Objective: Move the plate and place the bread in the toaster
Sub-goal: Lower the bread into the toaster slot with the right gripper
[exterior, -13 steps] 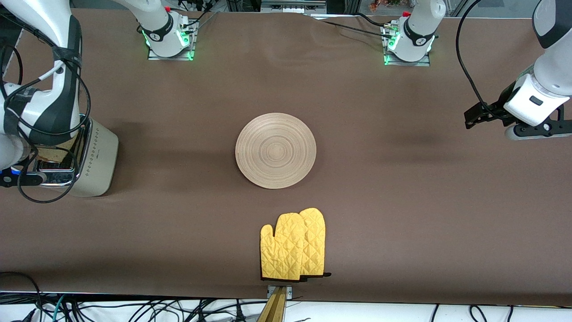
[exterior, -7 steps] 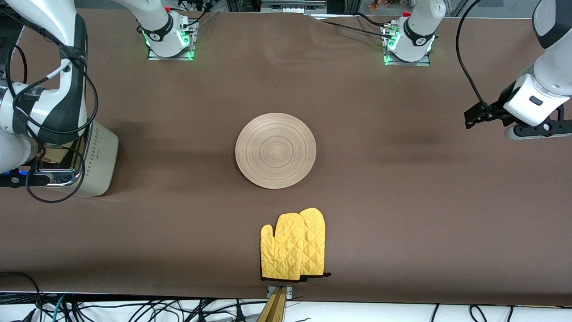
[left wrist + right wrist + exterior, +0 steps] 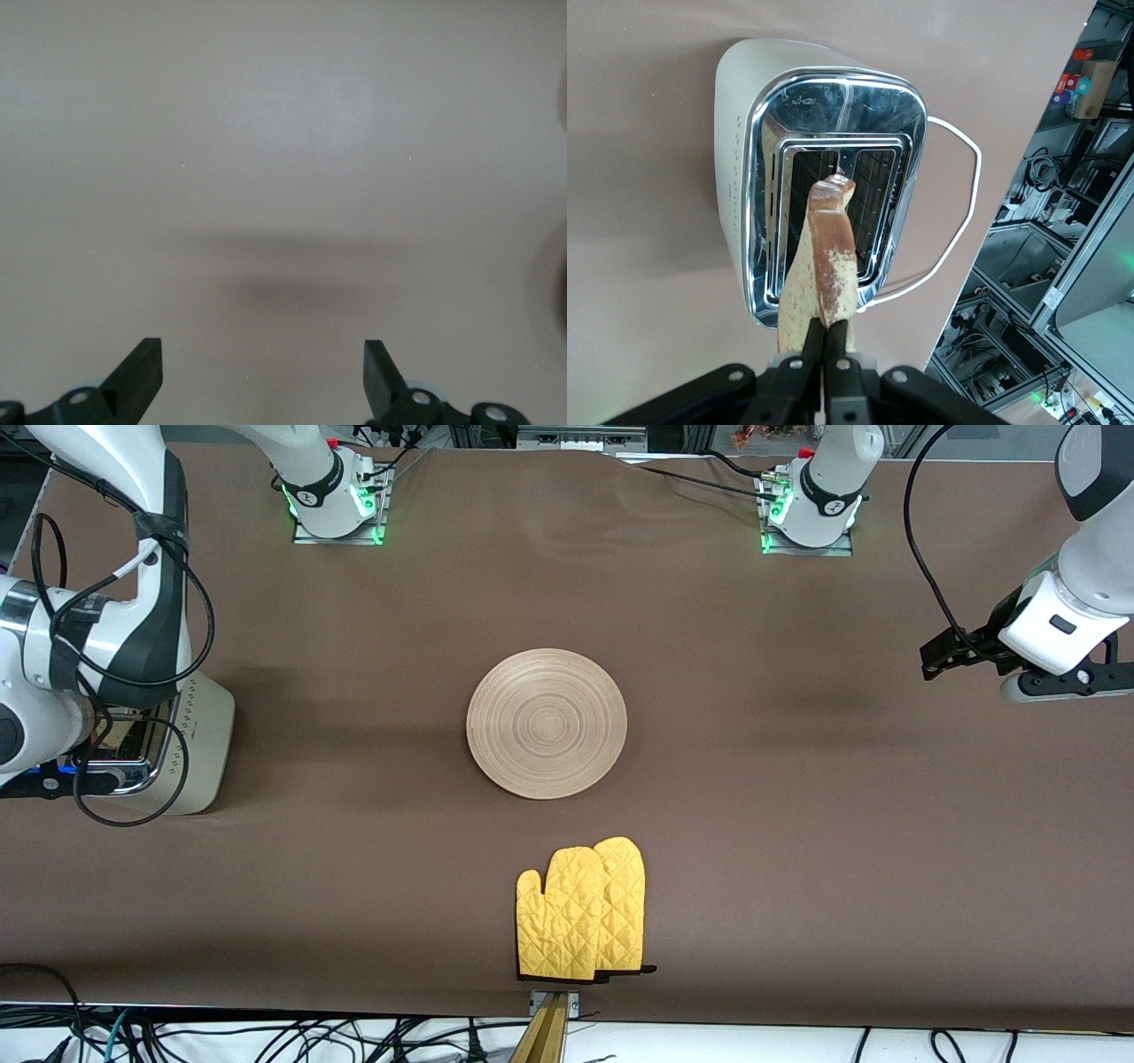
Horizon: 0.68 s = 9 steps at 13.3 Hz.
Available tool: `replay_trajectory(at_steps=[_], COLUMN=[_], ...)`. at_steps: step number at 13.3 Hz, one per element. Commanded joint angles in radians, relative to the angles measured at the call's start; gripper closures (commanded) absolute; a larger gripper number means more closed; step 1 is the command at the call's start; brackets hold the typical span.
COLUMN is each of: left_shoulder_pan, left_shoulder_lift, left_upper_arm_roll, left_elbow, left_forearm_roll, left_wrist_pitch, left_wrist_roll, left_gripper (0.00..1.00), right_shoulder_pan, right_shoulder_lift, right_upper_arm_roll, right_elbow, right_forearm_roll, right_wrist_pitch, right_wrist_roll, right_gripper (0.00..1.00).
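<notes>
My right gripper (image 3: 829, 324) is shut on the lower edge of the bread (image 3: 819, 266), a speckled light brown slice with a darker crust. The slice hangs edge-on above the chrome top and slots of the cream toaster (image 3: 733, 186). In the front view the toaster (image 3: 202, 744) stands at the right arm's end of the table, with that arm's wrist covering most of it. The round grooved wooden plate (image 3: 547, 723) lies bare at the table's middle. My left gripper (image 3: 943, 657) waits open over bare cloth at the left arm's end, its fingers (image 3: 142, 367) wide apart.
A pair of yellow quilted oven mitts (image 3: 582, 911) lies near the table's front edge, nearer the front camera than the plate. The toaster's white cord (image 3: 957, 230) loops on the table beside it. Brown cloth (image 3: 797, 824) covers the table.
The right arm's wrist has shifted a little over the toaster, with the bread still in its grip. The left arm, plate and mitts have stayed put.
</notes>
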Motion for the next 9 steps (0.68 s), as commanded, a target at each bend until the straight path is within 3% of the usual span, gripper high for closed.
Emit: replay_trajectory(at_steps=[1,9], left_shoulder_pan=[0.001,0.001], left_shoulder_lift=[0.004,0.005], left_upper_arm_roll=[-0.001,-0.001], left_elbow=[0.016,0.016], left_forearm_roll=[-0.013,-0.012], left_wrist_pitch=[-0.022,-0.023], left_wrist_roll=[-0.002,-0.002], left_gripper=[0.0,0.0], right_shoulder_pan=[0.009,0.0], right_shoulder_lift=[-0.015,-0.059], right_upper_arm_roll=[0.0,-0.009], right_elbow=[-0.002,-0.004], right_forearm_roll=[0.01,0.01], right_wrist_pitch=[-0.011,-0.077], right_wrist_roll=[0.004,-0.035], right_gripper=[1.0,1.0])
